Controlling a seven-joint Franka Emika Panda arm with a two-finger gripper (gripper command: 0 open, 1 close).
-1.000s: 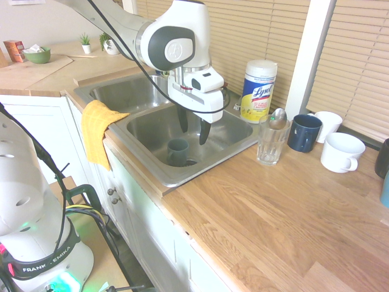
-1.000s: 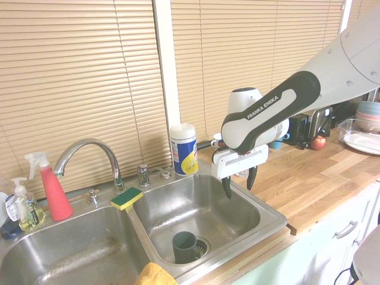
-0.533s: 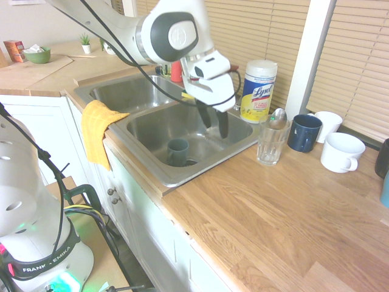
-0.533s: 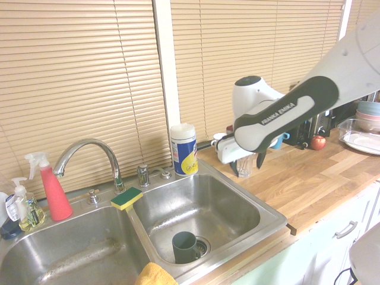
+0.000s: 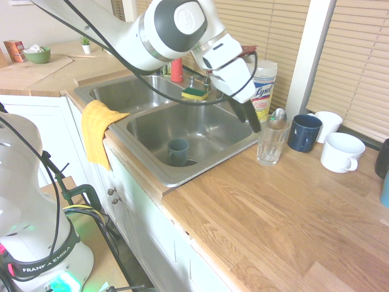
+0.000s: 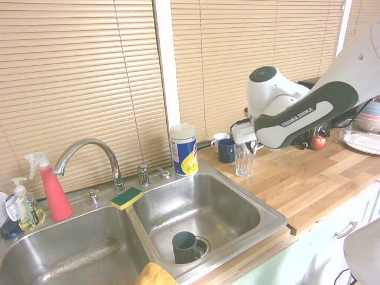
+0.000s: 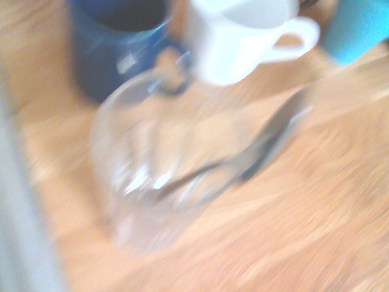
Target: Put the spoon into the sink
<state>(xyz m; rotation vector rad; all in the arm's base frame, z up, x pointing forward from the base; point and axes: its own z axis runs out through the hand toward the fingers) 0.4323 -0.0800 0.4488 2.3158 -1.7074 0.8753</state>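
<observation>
Wooden counter (image 5: 261, 225); spoon (image 5: 278, 119) silver, shiny, bowl upward in clear glass (image 5: 270, 146).

The first exterior view looks down from beyond the front edge of the counter (image 5: 261, 213), across the sink (image 5: 182, 176) toward the window blinds; the second exterior view faces the blinds (image 6: 77, 77) from the opposite side, high over the sink, with the basins near its lens; both share the sink, the wipes canister (image 6: 184, 151) and the glass (image 5: 271, 143); the wrist view peers down at that glass from close by, blurred
</observation>
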